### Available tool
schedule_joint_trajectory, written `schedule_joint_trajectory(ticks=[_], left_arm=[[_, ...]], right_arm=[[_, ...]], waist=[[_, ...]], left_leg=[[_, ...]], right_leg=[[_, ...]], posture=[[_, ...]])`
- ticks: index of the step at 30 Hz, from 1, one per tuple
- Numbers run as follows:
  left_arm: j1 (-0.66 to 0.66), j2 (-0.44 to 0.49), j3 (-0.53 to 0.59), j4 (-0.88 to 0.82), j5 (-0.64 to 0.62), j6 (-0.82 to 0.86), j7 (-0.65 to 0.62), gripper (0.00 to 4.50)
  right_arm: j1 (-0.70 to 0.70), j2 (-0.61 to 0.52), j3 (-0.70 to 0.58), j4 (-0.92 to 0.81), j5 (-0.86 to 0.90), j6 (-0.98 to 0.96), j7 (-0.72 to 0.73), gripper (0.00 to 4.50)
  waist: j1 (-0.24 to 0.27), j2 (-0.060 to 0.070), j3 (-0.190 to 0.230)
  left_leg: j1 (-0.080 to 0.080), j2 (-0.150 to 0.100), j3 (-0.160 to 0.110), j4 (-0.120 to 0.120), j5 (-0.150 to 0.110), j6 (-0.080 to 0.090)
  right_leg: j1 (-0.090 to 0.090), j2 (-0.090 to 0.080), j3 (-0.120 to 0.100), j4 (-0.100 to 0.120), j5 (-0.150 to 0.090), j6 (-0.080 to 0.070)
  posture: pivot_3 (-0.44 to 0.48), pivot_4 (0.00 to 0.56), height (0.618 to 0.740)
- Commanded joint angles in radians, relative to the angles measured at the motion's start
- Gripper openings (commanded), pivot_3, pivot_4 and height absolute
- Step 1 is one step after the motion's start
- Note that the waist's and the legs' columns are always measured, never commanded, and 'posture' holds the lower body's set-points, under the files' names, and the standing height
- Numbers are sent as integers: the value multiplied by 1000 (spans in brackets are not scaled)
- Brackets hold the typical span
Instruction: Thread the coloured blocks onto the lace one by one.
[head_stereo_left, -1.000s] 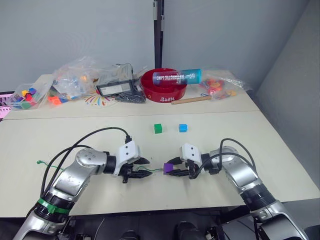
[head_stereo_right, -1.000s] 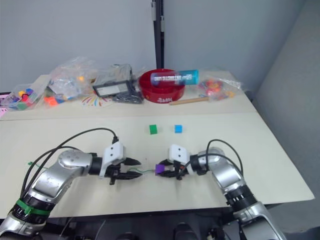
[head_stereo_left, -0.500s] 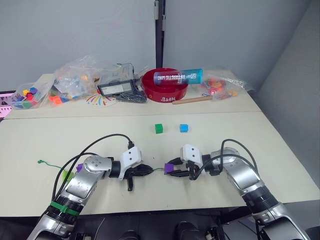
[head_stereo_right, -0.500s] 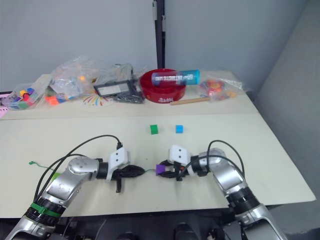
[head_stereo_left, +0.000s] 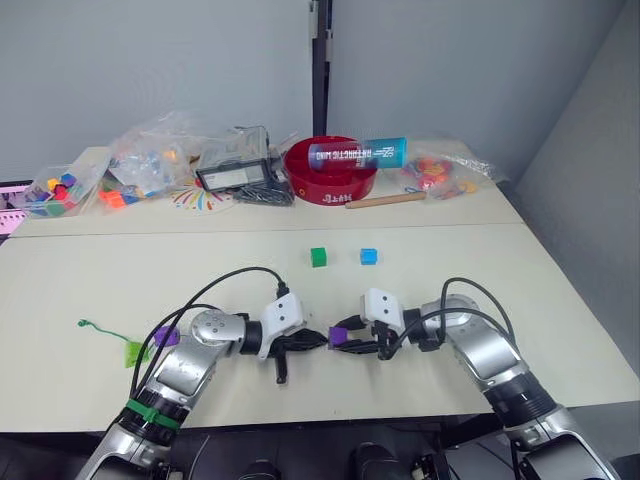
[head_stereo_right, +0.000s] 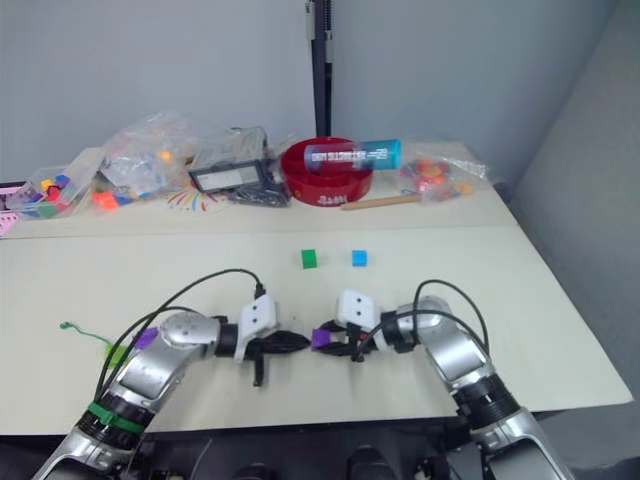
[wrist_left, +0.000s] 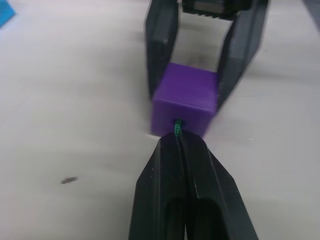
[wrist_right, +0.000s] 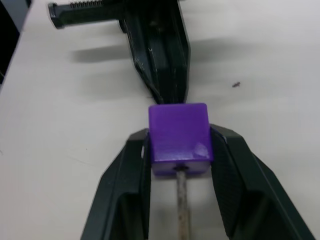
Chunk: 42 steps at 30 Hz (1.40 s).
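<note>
My right gripper (head_stereo_left: 345, 342) is shut on a purple block (head_stereo_left: 338, 335) held low over the table (head_stereo_left: 450, 260). My left gripper (head_stereo_left: 314, 340) is shut on the green lace (wrist_left: 177, 129), its fingertips right against the block's hole. The lace's pale tip (wrist_right: 181, 200) sticks out of the block's far side, between the right fingers (wrist_right: 125, 185). The lace's tail (head_stereo_left: 88, 324) trails off to the left past a lime green block (head_stereo_left: 133, 352) and a second purple block (head_stereo_left: 166, 338). A dark green block (head_stereo_left: 318, 257) and a blue block (head_stereo_left: 367, 256) lie farther back mid-table.
Along the back stand a red bowl (head_stereo_left: 330, 170) with a blue tube (head_stereo_left: 372, 152) across it, a wooden stick (head_stereo_left: 385, 200), a black device (head_stereo_left: 235, 177) and clear bags of toy pieces (head_stereo_left: 150, 160). The table's front edge runs just below both grippers.
My left gripper has slid right along the table until its tips meet the purple block, closing the stretch of lace that showed between them. The right gripper has held still.
</note>
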Motion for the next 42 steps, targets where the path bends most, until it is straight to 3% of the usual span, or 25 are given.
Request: schedule_joint_trajectory(ticks=[1, 3, 7, 10, 13, 17, 19, 32, 33, 42], left_arm=[[-9, -17, -6, -18, 11, -4, 25, 18], [2, -16, 6, -41, -4, 22, 28, 18], [28, 11, 26, -90, -46, 54, -3, 1136], [34, 33, 48, -123, -71, 72, -19, 2213], [31, 53, 47, -138, -61, 55, -21, 3261], [9, 48, 29, -120, -47, 25, -32, 4496], [-5, 38, 16, -102, -42, 11, -40, 4500], [-103, -102, -94, 133, 45, -127, -47, 4500], [-106, -108, -93, 143, 45, -134, -49, 3956], [-91, -100, -87, 118, 27, -137, -90, 1221]], right_arm=[[4, 21, 42, 0, -9, 4, -1, 1140], [5, 22, 42, 1, -11, 4, -1, 1140], [9, 21, 39, 2, -12, 4, 1, 1140], [10, 23, 28, -12, 5, 17, 3, 1140], [9, 27, 7, -25, 26, 27, -4, 2633], [15, 12, -37, -82, 66, 54, -4, 3967], [22, -8, -63, -129, 89, 77, -9, 4483], [164, -200, -204, -305, 178, 159, -31, 4483], [171, -203, -204, -307, 179, 158, -35, 4500], [191, -201, -178, -267, 149, 115, -67, 4500]], waist=[[1, 0, 0], [1, 0, 0], [-1, 0, 0], [0, 0, 0], [1, 0, 1], [8, 1, 1], [18, 2, 2], [31, 1, 2], [30, 1, 2], [31, 1, 2]], left_leg=[[0, 0, 0, 0, 0, 0], [0, 0, 0, 0, 0, 0], [0, 0, 0, 0, 0, 0], [0, 0, 0, 0, 0, 0], [0, 0, 0, 0, 0, 0], [-3, -1, 0, 0, 0, 0], [-4, -2, 0, 0, 0, 0], [-9, -2, 0, 0, 0, 1], [-8, -2, 0, 0, -1, 1], [-8, -2, 0, 0, 0, 1]], right_leg=[[0, 0, 0, 0, 0, 0], [0, 0, 0, 0, 0, 0], [0, 0, 0, 0, 0, 1], [0, 0, 0, 0, 0, 1], [0, 0, 0, 0, 0, 1], [-2, -2, 0, -1, 0, -1], [-3, -2, 0, -2, 1, -1], [-3, -3, -1, -9, 2, 1], [-3, -2, -1, -9, 2, 1], [-3, -2, -1, -9, 2, 1]], posture=[[0, 150, 740], [0, 150, 740], [0, 150, 740], [0, 150, 740], [0, 150, 740], [0, 150, 740], [0, 150, 740], [0, 150, 740], [0, 150, 740], [0, 150, 740]])
